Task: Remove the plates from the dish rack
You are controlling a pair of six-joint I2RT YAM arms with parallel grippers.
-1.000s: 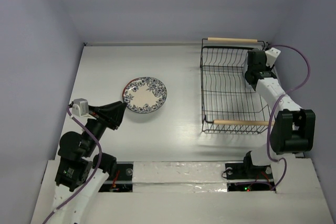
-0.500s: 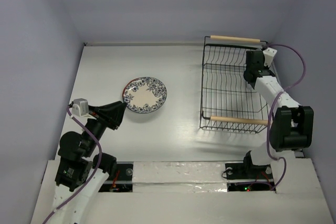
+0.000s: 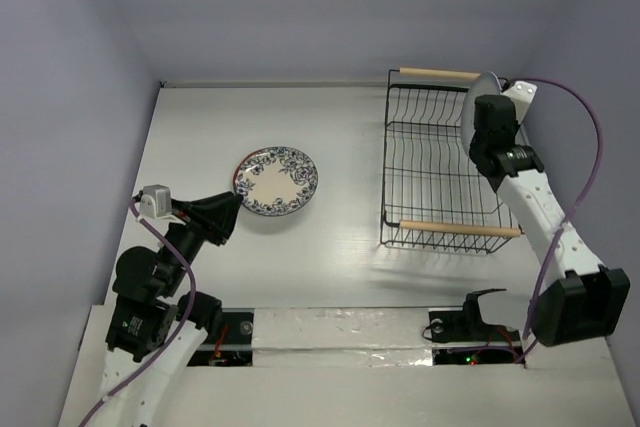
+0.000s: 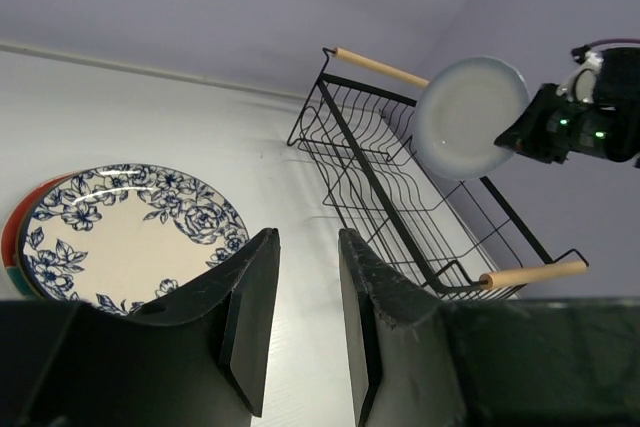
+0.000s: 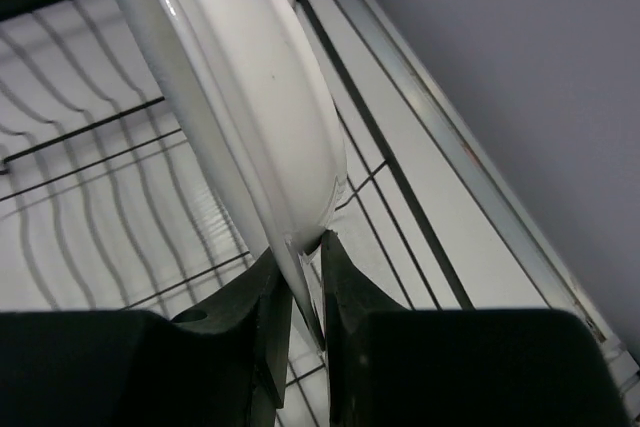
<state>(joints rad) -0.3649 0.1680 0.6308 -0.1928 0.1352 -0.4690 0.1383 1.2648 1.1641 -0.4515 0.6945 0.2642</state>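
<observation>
The pale plate (image 4: 465,117) is up on edge in the air, above the far right corner of the dish rack (image 3: 455,228), with its lower part seeming clear of the wires. The right gripper (image 5: 300,257) has it by the rim alone. Its two fingers (image 5: 265,297) pinch the thin edge from both faces, and only their tips bite.

A hold that small lets a smooth, heavy plate swing or slip, so the carry calls for a slow hand. Raise it until the bottom edge is surely above the wires and the wooden handles. Then bring it across the bench (image 3: 340,127) with no sudden turn of the wrist. Tilt it flat only when it is low over the stack, and let go only once it rests there.

That stack lies well apart to the left. It is a blue-flowered plate (image 3: 277,180) on top of a red-rimmed plate (image 4: 12,237) that peeps out beneath it. The left gripper (image 4: 305,242) hovers just beside the stack, its fingers a narrow gap apart with nothing between them. It would do best to draw clear before the pale plate arrives.

I see no other plate standing in the rack.
</observation>
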